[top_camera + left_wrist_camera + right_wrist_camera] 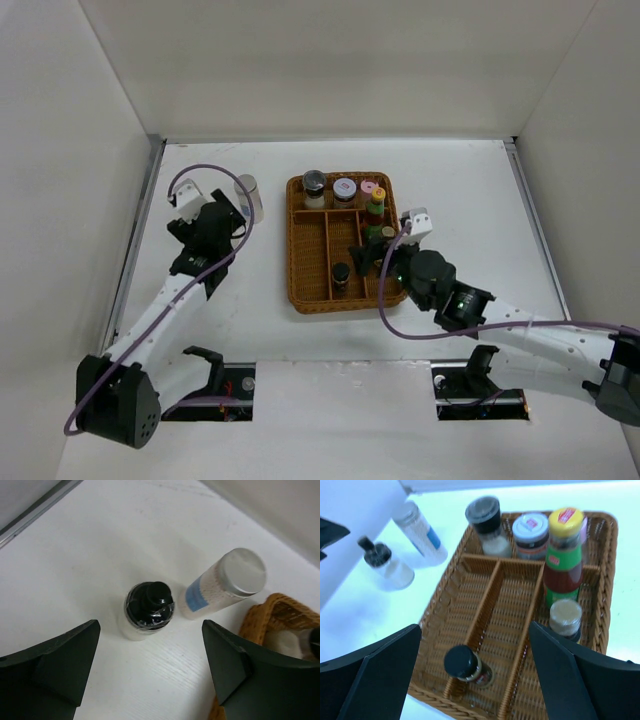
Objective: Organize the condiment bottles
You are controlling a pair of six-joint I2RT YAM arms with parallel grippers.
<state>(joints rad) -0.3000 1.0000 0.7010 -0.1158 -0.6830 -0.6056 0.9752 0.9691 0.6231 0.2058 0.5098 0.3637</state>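
Left wrist view puts the black-capped bottle (149, 611) upright on the table (100, 545), just ahead of the left gripper (150, 630) and centred between its two fingers (55, 665), which are spread wide with nothing held. The white cylinder (222, 585) with its grey cap stands just beyond the tip of the right-hand finger, close beside the bottle but apart from it. These are the only two I can see outside the wicker tray (280, 612), whose corner sits right beside that same finger.

Your risk, as I judge it, is that finger. Drive forward or close off-centre and it may clip the cylinder or catch the tray rim, toppling one narrow thing into the other. Pinching the bottle by its small cap would likely let it slip, so go lower, on the body.

Over the tray, the right gripper (475, 627) hangs with its fingers apart and empty. Beyond its fingertips stand a black-topped grinder (487, 522), a white-lidded jar (530, 530) and a yellow-capped sauce bottle (563, 555). A grey-lidded jar (566, 616) is by the right finger, and a black-lidded jar (462, 662) sits between the two. That arm leaves your path to the free left compartment open.
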